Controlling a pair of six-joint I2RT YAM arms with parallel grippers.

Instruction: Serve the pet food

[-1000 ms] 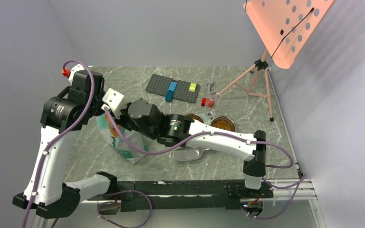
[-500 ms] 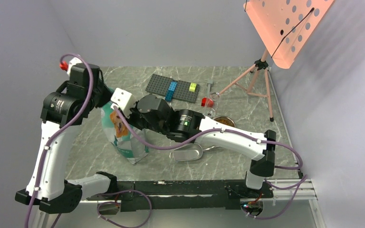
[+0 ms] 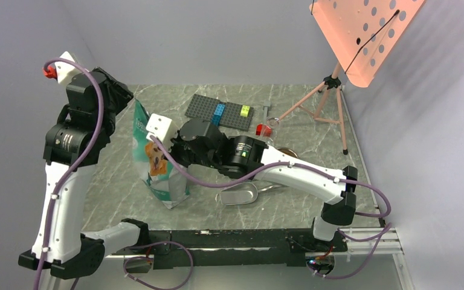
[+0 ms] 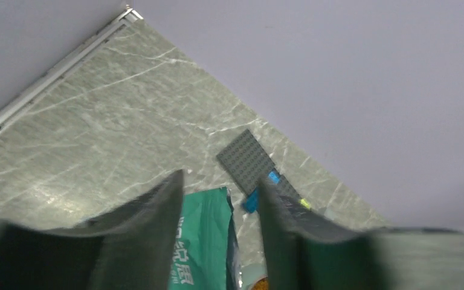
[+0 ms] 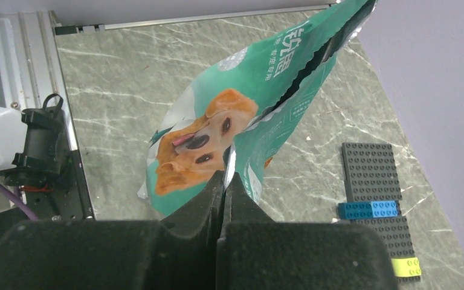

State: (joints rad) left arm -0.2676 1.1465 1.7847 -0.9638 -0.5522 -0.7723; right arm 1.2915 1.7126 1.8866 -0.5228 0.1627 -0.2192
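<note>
Since a second ago the left arm has lifted up and back toward the left wall, its left hand (image 4: 220, 184) has let go and now stands released, fingers apart, above the top of the pouch (image 3: 164, 180). The pouch still stands tall on the table (image 3: 121, 181).

Nearest the arm bases, a shiny metal scoop (image 3: 239, 194) lies on the table just under the right forearm, to the right of the pouch.

A little farther in, the teal-and-white pouch with a golden retriever printed on it stands upright, leaning slightly. Its top is open in a narrow slit; the inside cannot be seen. The right hand (image 5: 224, 180) is clenched on the pouch's side edge, beside the dog's face, the fingers pressed together on the foil.

Past the right forearm, a steel bowl (image 3: 290, 149) peeks out, mostly hidden. The pet food (image 3: 286, 153) shows there only as a thin brown sliver — well apart from the pouch.

Farther back lies a grey brick baseplate (image 3: 232, 115) carrying a blue brick (image 3: 217, 115) and a yellow brick (image 3: 245, 110). A small red object (image 3: 262, 128) sits just to its right.

At the far right, a pink tripod (image 3: 329, 96) holds a pink perforated board (image 3: 362, 36).
</note>
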